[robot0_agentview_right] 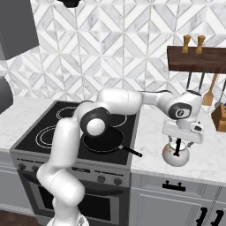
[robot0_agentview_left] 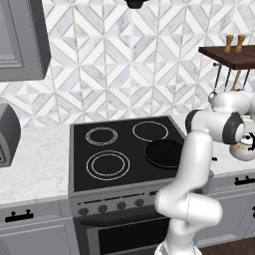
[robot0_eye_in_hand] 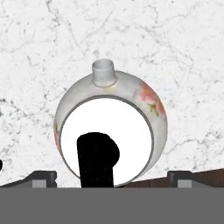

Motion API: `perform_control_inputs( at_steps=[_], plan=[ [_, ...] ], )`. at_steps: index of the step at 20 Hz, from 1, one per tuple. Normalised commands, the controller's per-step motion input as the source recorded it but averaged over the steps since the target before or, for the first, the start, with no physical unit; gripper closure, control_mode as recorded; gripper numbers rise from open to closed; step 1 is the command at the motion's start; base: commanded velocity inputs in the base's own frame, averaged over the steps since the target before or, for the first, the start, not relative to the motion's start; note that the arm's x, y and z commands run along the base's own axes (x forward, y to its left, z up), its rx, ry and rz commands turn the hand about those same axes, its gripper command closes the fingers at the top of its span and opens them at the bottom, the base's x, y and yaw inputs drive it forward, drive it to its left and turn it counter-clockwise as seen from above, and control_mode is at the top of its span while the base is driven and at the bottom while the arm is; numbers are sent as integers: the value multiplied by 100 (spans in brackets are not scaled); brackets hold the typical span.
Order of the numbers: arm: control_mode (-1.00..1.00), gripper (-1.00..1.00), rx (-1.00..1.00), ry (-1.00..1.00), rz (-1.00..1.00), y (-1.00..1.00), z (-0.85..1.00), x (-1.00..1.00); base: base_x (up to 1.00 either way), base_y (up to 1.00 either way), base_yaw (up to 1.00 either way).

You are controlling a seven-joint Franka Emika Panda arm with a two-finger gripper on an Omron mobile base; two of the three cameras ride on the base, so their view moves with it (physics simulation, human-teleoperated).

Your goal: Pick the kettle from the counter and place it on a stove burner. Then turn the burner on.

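The small white kettle (robot0_eye_in_hand: 111, 122) with pink flower marks stands upright on the marble counter (robot0_eye_in_hand: 175, 43), right of the stove. Its black handle and knob show from above, spout pointing up in the hand view. My gripper (robot0_eye_in_hand: 111, 177) hovers straight over it, open, one fingertip on each side and clear of the body. From the right base view the gripper (robot0_agentview_right: 178, 143) sits just above the kettle (robot0_agentview_right: 175, 155). The kettle (robot0_agentview_left: 244, 148) peeks out behind the hand. The large double-ringed stove burner (robot0_agentview_left: 108, 165) lies at the cooktop's front left, bare.
A black frying pan (robot0_agentview_right: 103, 140) occupies the front right burner, handle pointing toward the kettle. Knobs (robot0_agentview_left: 112, 205) line the stove front. A wooden shelf (robot0_agentview_right: 196, 59) with hanging utensils is above the counter (robot0_agentview_right: 207, 159); a brown block (robot0_agentview_right: 219, 118) stands far right.
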Motion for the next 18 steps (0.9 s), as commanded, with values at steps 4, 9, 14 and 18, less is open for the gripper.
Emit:
perform_control_inputs(
  at_steps=[4, 9, 14, 18],
  plan=[
    [-100, 100, 0, -2, 0, 0, 0, -3, 0, 0, 0],
    [-100, 100, -3, -7, 0, 5, 0, -15, 0, 0, 0],
    [-100, 100, -12, -13, 0, 27, 5, -23, 0, 0, 0],
    [-100, 100, -12, -17, 0, 52, 40, -15, 0, 0, 0]
  ],
)
